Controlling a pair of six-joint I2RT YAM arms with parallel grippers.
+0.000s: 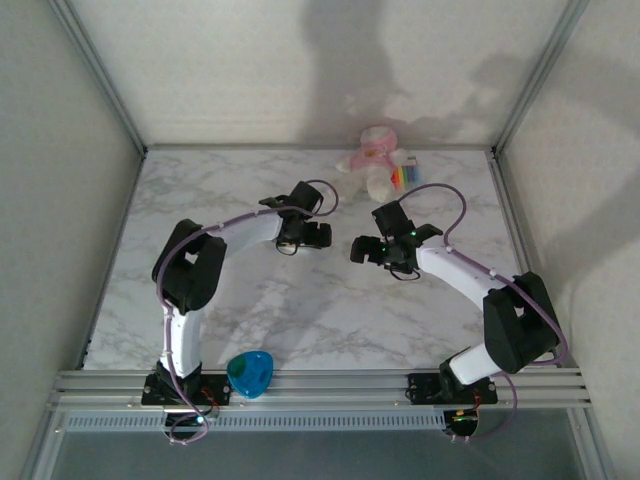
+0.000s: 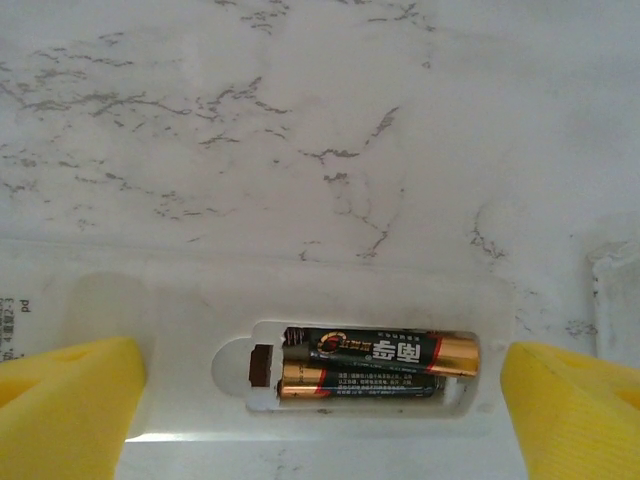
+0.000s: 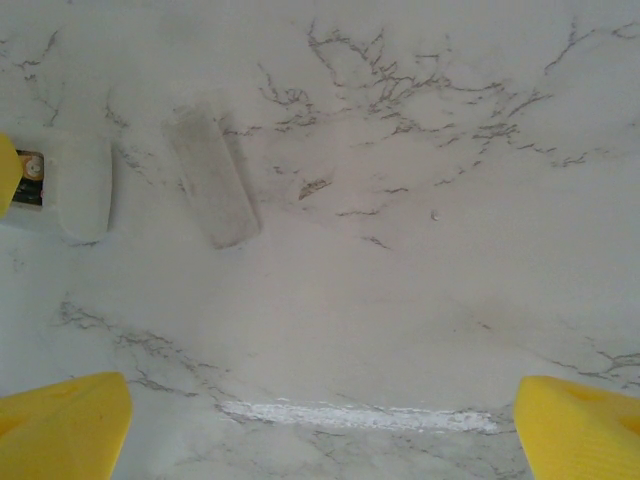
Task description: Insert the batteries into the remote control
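Only partly in frame, the remote control (image 2: pixel 330 290), batteries (image 2: pixel 380 352) inside.

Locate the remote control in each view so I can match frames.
Left wrist: remote control lies across the bottom, compartment open.
Right wrist: its end sits at the left edge.
Top external: cannot tell it from the marble by the left gripper.
Shared landmark: the batteries in the compartment, seen in both wrist views.
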